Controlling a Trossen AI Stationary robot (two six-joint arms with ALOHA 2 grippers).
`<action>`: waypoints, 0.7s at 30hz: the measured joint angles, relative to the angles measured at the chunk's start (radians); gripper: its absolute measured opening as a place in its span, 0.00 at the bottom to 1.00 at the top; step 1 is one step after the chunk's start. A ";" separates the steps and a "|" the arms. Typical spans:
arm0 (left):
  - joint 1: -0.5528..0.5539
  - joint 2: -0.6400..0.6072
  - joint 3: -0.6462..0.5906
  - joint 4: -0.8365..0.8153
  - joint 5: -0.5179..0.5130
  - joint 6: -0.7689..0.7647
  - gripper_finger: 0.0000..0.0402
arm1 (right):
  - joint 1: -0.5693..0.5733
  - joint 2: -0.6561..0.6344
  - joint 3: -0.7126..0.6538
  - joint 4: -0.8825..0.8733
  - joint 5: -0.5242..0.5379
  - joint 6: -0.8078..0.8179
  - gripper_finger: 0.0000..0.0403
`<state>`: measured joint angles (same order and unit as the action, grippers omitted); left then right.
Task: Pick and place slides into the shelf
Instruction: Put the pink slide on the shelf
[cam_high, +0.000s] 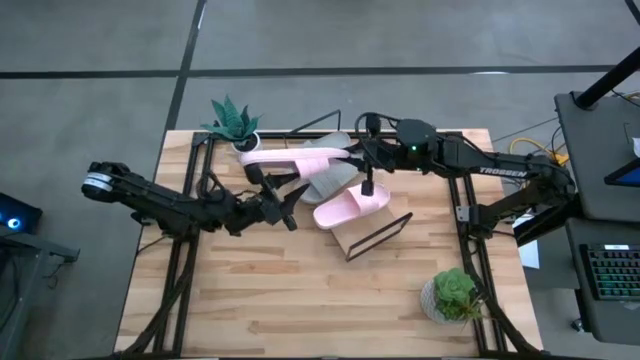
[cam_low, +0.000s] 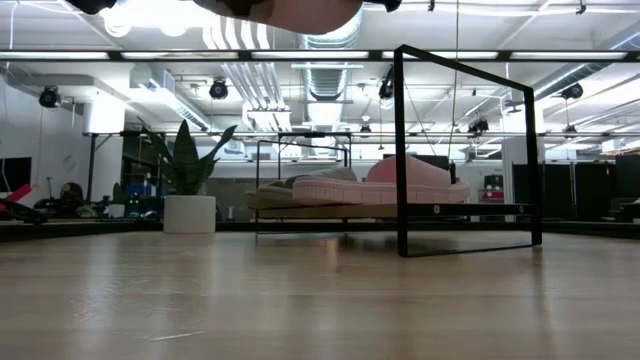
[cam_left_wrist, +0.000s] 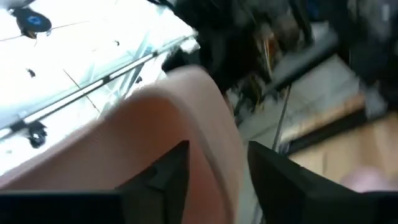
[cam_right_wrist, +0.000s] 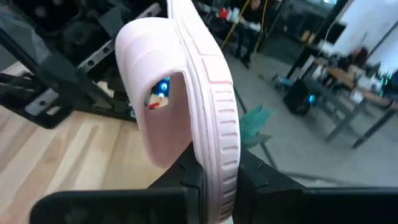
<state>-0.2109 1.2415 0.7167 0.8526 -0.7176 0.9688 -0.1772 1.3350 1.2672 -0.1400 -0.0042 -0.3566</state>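
A pale pink slide (cam_high: 290, 157) hangs in the air over the table's far middle, between both grippers. My right gripper (cam_high: 352, 158) is shut on its right end. My left gripper (cam_high: 268, 185) comes at its left part from the near-left, opening around it. In the right wrist view the slide (cam_right_wrist: 186, 93) stands on edge with its strap toward the camera. The second pink slide (cam_high: 352, 207) and a grey slide (cam_high: 330, 182) lie on the slanted shelf (cam_high: 365, 238). Another grey slide (cam_high: 328, 140) lies beyond them. My left gripper (cam_left_wrist: 217, 168) has pink foam (cam_left_wrist: 211, 143) between its two fingers. Which part of the slide this is cannot be told, because the foam fills the view. My right gripper (cam_right_wrist: 214, 174) pinches the sole's edge (cam_right_wrist: 214, 146) between its two fingers. The fingers come level from the table's right. The slide is lifted clear, standing on its side.
A spiky potted plant (cam_high: 232, 122) stands at the far-left corner and a leafy one (cam_high: 455, 292) at the near right. The shelf's black wire frame (cam_low: 400, 150) stands upright at mid-table. Bare planks (cam_high: 300, 300) lie along the near side.
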 joint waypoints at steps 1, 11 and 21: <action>-0.001 0.000 -0.003 -0.016 -0.019 0.028 0.38 | 0.000 0.000 0.015 -0.030 0.008 0.016 0.07; -0.060 -0.013 -0.003 -0.078 -0.161 0.244 0.45 | -0.001 0.002 0.131 -0.286 0.029 0.095 0.07; -0.085 0.004 -0.006 -0.085 -0.211 0.707 0.45 | -0.012 0.005 0.182 -0.358 0.058 0.177 0.07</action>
<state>-0.2962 1.2454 0.7105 0.7680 -0.9287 1.6759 -0.1890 1.3396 1.4489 -0.4982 0.0534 -0.1792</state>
